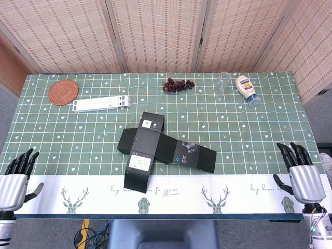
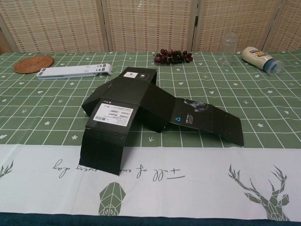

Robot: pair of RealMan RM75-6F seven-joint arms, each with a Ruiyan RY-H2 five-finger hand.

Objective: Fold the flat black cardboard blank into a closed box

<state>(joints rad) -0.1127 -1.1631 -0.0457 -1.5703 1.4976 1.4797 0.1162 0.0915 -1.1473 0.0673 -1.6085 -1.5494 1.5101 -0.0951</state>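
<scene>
Clearly the blank (image 1: 163,150) lies unfolded on the counter (image 1: 233,129), ahead of and between your left hand (image 1: 15,176) and right hand (image 1: 302,174), both empty with fingers apart. Expect light, stiff, slick card: press a raised flap at its crease.

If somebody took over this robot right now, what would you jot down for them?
Left hand: holds nothing, fingers apart, at the table's near left edge.
Right hand: holds nothing, fingers apart, at the near right edge.
Blank: mid-table, cross-shaped and unfolded, some flaps lifting a little off the cloth; neither hand touches it.
Done: no folding visible.
Left: every fold and closing the box.
Coaster, white stand, grapes, glass and bottle sit along the far side, away from the blank.
</scene>
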